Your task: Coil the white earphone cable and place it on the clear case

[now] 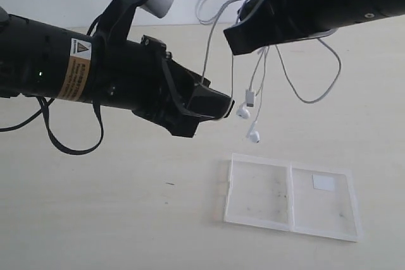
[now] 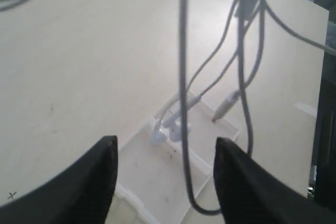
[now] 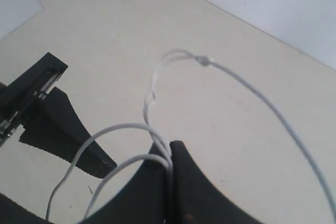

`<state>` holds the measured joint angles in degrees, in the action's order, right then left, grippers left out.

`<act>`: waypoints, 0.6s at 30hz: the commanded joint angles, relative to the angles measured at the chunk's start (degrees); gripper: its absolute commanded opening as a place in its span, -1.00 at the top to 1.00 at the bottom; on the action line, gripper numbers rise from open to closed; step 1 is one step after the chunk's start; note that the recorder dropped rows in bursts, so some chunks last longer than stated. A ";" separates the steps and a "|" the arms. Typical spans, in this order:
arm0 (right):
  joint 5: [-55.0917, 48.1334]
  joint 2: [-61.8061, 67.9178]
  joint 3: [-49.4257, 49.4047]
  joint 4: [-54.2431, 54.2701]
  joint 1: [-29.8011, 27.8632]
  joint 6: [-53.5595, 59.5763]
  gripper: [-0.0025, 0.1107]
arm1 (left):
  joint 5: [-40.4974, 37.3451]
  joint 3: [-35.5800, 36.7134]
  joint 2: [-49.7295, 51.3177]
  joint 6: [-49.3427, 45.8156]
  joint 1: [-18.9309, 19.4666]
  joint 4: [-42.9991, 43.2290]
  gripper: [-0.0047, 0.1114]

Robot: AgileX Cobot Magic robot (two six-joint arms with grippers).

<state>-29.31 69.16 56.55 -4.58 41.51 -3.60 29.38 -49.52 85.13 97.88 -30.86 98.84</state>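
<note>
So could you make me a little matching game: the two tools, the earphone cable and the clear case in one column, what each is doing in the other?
Column one:
1. left tool
2. right tool
3. white earphone cable
4. clear case

Column two:
A. lying open and flat on the table
B. dangling in the air
C. jaws apart, gripping nothing
D. shut on the cable

Pairs: 1-C, 2-D, 3-B, 4-A

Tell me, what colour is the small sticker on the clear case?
White. The sticker on the clear case shows best in the exterior view.
</note>
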 commanded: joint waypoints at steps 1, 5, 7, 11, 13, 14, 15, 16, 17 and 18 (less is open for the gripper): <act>-0.91 -0.32 0.41 0.12 -0.18 0.73 0.96 | 0.93 0.23 -0.06 -0.28 0.04 1.11 -0.05; -1.18 -0.32 0.41 0.12 -0.18 0.90 0.96 | 0.80 0.23 -0.38 0.63 0.04 1.11 -0.20; -1.17 -0.32 0.41 0.23 -0.18 0.90 0.96 | 0.65 0.23 -0.65 0.92 0.04 1.11 -0.20; -1.17 -0.32 0.41 0.23 -0.18 0.90 0.96 | -1.66 0.23 -1.55 1.09 0.04 1.11 -0.21; -1.17 -0.32 0.41 0.48 -0.18 0.71 0.96 | -2.79 0.23 -2.03 1.09 0.04 1.11 -0.21; -1.17 -0.32 0.41 0.48 -0.18 0.71 0.96 | -3.08 0.23 -2.08 1.09 0.04 1.11 -0.25; -1.17 -0.32 0.41 0.48 -0.18 0.71 0.96 | -3.34 0.23 -2.18 1.09 0.04 1.11 -0.30; -1.17 -0.32 0.41 0.48 -0.18 0.71 0.96 | -3.60 0.23 -2.18 1.09 0.04 1.11 -0.36; -1.17 -0.32 0.41 0.48 -0.18 0.71 0.96 | -3.75 0.23 -2.18 1.09 0.04 1.11 -0.41; -1.17 -0.32 0.41 0.68 -0.18 0.71 0.96 | -3.98 0.23 -2.18 1.09 0.04 1.11 -0.45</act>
<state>-30.63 69.16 56.55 -4.35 41.51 -3.16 26.59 -49.52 83.38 98.50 -30.86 100.07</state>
